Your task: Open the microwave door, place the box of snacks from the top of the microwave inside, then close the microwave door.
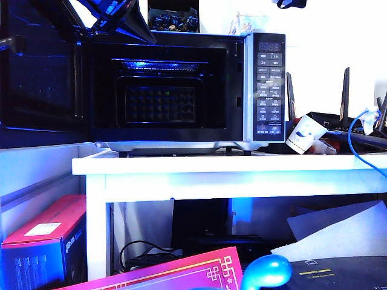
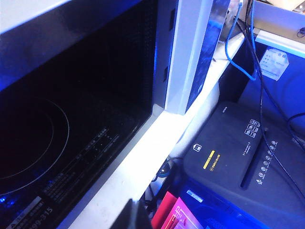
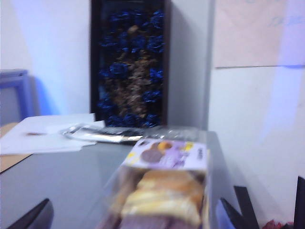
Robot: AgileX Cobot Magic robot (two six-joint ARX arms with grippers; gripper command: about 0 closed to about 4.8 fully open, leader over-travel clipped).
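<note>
Box of snacks (image 3: 164, 191) sits close to the right gripper (image 3: 138, 217), atop the microwave (image 1: 181, 90) (door already open). Jaws spread wide, empty. Light, crushable pkg: grip its sides gently. Left gripper: can't tell.

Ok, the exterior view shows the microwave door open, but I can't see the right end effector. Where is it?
Observer: Its wrist view puts the right end effector over the top of the microwave, jaws wide, with the box of snacks between its fingers.
Operator: Gripped?
Observer: Not visibly. A gap shows beside the box, though the picture is blurred.
Operator: And the left end effector?
Observer: Only a dark sliver of the left end effector shows in its wrist view, by the front edge of the table. Open or shut is unclear.
</note>
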